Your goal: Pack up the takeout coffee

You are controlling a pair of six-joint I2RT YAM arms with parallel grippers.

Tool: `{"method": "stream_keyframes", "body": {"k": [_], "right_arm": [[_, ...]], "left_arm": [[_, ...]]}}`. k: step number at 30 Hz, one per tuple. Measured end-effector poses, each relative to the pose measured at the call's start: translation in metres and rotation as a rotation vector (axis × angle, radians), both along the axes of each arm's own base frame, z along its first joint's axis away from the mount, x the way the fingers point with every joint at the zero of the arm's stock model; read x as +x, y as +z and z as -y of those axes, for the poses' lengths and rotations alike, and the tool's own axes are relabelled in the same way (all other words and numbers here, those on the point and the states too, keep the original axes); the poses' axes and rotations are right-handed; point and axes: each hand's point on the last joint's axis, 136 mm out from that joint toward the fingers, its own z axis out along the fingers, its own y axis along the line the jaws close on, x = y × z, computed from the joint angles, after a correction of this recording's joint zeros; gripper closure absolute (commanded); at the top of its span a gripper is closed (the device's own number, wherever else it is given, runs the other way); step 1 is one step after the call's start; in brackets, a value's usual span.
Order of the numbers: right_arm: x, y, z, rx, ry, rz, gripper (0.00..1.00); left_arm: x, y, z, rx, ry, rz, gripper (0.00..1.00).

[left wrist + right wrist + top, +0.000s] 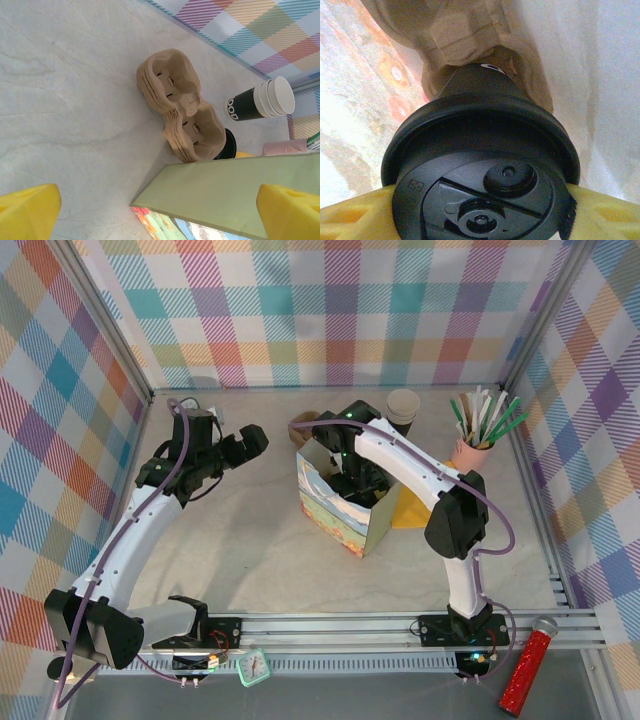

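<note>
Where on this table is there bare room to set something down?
Bare: the near strip between the paper bag and the front rail, and the left side below the open left gripper. Crowded: back right, with cup carrier, stacked cups and stirrer holder.

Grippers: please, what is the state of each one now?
Left gripper: open, empty.
Right gripper: closed on the takeout coffee.
</note>
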Motion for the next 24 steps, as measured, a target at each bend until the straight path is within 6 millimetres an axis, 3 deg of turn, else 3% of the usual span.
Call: {"method": "stream_keyframes", "body": {"k": [24], "right_arm": [[-0.0045, -0.0073, 0.0054, -0.019, 0.000, -0.031, 0.28]], "left_arm": [[0.0000, 0.0002, 0.0000, 0.000, 0.000, 0.000, 0.00]]}}
